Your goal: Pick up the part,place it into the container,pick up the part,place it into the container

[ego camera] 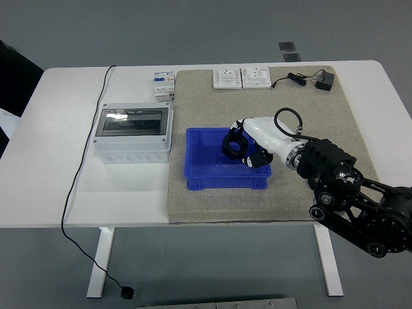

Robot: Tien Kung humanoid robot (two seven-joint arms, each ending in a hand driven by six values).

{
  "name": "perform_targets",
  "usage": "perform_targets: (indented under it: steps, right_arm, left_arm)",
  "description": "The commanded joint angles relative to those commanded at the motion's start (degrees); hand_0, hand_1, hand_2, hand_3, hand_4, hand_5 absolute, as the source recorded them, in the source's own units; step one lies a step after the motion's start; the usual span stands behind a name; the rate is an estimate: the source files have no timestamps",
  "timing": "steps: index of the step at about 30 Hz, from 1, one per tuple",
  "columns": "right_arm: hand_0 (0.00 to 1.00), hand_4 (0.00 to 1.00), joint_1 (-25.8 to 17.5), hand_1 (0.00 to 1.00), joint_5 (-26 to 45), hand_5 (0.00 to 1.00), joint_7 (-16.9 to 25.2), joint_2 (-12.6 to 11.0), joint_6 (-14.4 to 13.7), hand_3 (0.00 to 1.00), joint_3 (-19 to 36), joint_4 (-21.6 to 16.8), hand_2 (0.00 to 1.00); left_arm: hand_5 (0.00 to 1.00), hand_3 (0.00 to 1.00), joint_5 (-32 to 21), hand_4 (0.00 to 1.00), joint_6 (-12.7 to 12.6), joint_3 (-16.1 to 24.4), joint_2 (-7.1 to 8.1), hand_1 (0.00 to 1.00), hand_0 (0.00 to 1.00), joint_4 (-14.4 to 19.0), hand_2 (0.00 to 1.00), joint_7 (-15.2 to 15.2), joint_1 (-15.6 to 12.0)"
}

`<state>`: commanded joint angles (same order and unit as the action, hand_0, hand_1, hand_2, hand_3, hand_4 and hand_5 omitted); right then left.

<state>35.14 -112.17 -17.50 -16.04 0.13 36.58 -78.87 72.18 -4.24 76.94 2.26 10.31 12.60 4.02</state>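
Note:
My right hand point(248, 147), white with black fingers, reaches in from the lower right and is shut on a black ring-shaped part point(233, 144). It holds the part low over the right side of the blue container point(199, 161). The container stands open on the grey mat point(206, 206). The second black part seen earlier on the mat is now hidden behind my right arm point(341, 193). My left arm is not in view.
A grey electrical box with a clear lid point(132, 133) stands left of the container. A circuit breaker point(163, 85), two white wall sockets point(241, 78) and a black power adapter point(324, 80) lie along the back. A black cable point(84, 167) runs off the table's left front.

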Motion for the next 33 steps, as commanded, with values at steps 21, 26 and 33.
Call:
perform_targets:
  steps: [21,26,33]
  right_arm:
    - [0.277,0.769,1.90,0.268,-1.06,0.120,-1.32,1.29,2.17,0.683,-1.37,4.44,0.727]
    - [0.277,0.782,1.82,0.267,-0.95,0.121,-1.43,1.23,2.26,0.722,-1.16,4.04,0.732]
    - [0.276,0.783,1.57,0.266,-0.71,0.122,-1.25,1.04,2.13,0.737,-0.59,3.42,0.735]
  left_arm:
    - [0.431,0.589,-0.14,0.585,-0.56,-0.03,0.28,0.641,0.736,0.00,0.737,-0.31,0.23]
    - [0.430,0.588,-0.17,0.585,-0.63,-0.05,0.29,0.640,0.736,0.00,0.733,-0.34,0.20]
    - [0.430,0.589,-0.14,0.586,-0.68,-0.01,0.27,0.639,0.736,0.00,0.731,-0.33,0.15]
